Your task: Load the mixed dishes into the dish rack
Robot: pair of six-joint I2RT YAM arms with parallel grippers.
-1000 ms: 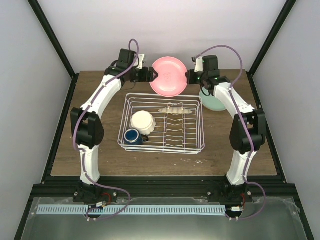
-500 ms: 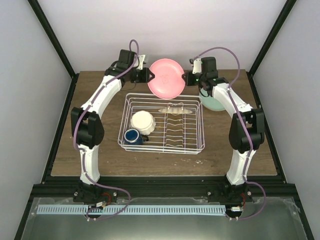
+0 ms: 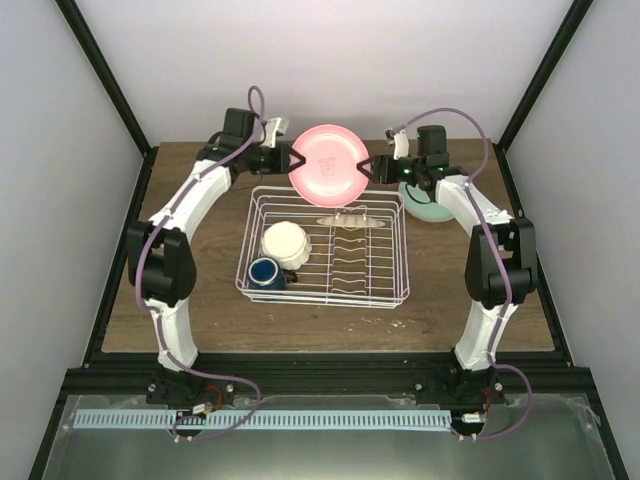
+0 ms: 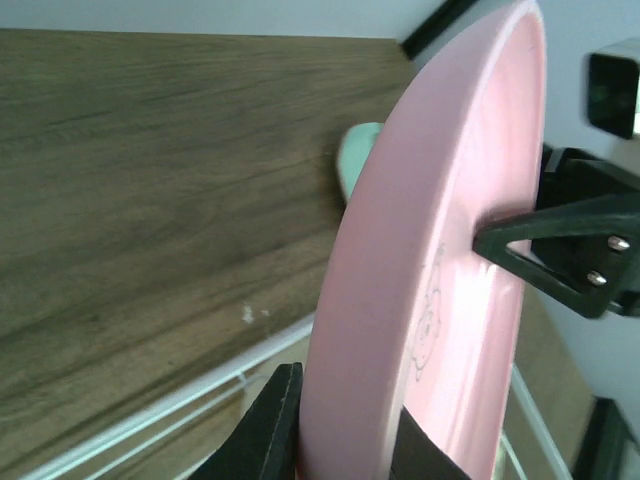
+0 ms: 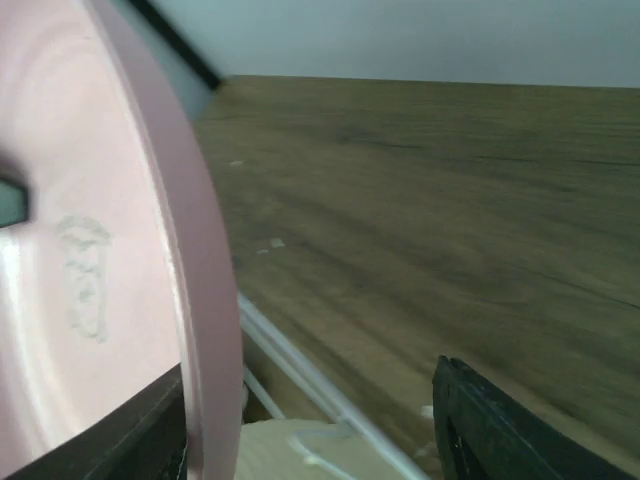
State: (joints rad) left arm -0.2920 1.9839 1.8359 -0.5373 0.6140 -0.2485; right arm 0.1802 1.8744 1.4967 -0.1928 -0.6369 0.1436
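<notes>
A pink plate (image 3: 330, 163) stands on edge in the air above the far rim of the white wire dish rack (image 3: 392, 290). My left gripper (image 3: 293, 160) is shut on its left rim, and in the left wrist view both fingers clamp the pink plate (image 4: 440, 250). My right gripper (image 3: 371, 165) is open at the plate's right rim. In its own view the right gripper (image 5: 315, 430) has the pink plate (image 5: 100, 250) against its left finger and a wide gap to the other. In the rack sit a cream-white bowl (image 3: 285, 243), a dark blue mug (image 3: 265, 272) and a pale beige plate (image 3: 350, 220) on edge.
A pale green plate (image 3: 432, 208) lies on the wooden table right of the rack, partly under my right arm; the green plate (image 4: 355, 165) also shows past the pink one. Black frame posts and white walls bound the table.
My left gripper has shut on the pink plate's left rim. My right gripper has opened and let go of the right rim. The plate has shifted slightly left and down.
</notes>
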